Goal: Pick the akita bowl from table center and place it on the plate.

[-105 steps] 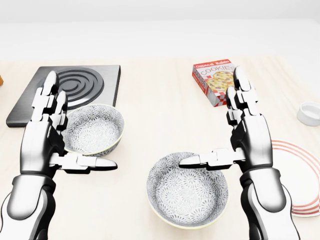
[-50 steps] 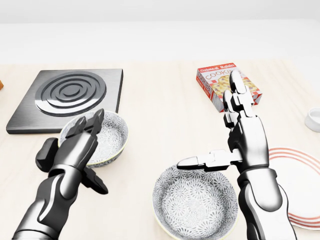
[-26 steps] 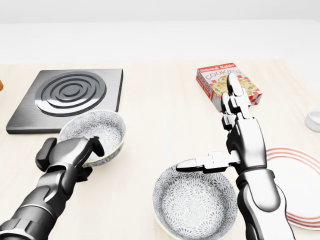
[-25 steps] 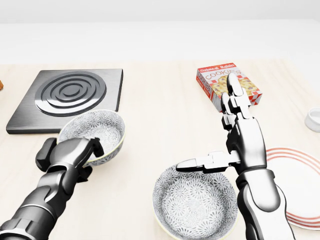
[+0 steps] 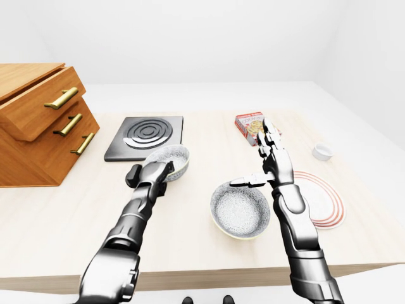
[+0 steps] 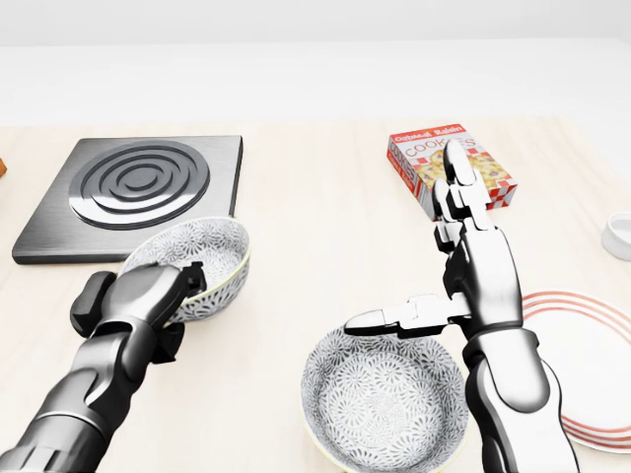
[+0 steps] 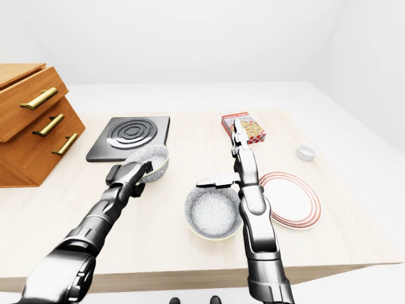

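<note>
While left robot hand [image 6: 143,296] grips a bowl [image 6: 209,254] rim, right robot hand [image 6: 478,271] (fingers [image 6: 459,177] spread) hovers beside the plate [image 6: 601,365].

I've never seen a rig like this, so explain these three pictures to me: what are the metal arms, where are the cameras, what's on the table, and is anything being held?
This is a simulated humanoid robot, seen from three cameras on its own head, so its arms reach in from below. On the table lie a dark hob, a cookie box, a small white cup, a red-ringed plate and two patterned bowls; wooden drawers stand at the left in the eye views. The left hand grips the rim of the left bowl, which tilts. The right hand is open over the second bowl's edge, holding nothing.
</note>
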{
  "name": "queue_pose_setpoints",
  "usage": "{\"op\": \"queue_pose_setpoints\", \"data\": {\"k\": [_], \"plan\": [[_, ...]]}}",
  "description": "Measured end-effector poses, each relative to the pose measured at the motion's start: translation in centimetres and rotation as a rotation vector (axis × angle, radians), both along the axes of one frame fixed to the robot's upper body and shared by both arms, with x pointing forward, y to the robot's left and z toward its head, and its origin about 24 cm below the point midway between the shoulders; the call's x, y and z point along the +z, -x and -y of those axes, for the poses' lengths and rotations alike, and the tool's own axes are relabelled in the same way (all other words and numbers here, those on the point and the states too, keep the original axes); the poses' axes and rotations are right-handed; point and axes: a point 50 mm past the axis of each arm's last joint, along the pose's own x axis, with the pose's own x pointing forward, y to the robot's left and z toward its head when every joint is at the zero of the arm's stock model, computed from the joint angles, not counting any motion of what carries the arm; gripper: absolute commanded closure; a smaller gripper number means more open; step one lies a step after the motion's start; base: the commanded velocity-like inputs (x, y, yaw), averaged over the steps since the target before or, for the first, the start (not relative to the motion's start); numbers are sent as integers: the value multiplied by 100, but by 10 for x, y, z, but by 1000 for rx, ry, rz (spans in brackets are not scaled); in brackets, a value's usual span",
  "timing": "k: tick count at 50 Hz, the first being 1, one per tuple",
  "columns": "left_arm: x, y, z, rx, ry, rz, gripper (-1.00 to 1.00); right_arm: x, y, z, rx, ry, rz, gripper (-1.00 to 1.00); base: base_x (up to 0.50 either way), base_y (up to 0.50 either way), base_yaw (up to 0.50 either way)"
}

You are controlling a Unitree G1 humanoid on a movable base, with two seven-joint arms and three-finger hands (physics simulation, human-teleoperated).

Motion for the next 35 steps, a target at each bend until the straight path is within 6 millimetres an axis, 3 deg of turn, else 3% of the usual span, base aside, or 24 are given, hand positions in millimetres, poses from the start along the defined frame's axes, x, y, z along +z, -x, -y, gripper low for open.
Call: {"op": "queue_pose_setpoints", "data": {"k": [8,19,35], "plan": [[21,13,22,-133,43,15,100,0,0,0,1,0,1,-100,0,0,0],[67,45,47,-287,48,66,100,6,0,-1,7,17,25,-100,0,0,0],[106,71,62,-375,11,96,100,47,-17,-18,94,386,153,-100,0,0,0]]}}
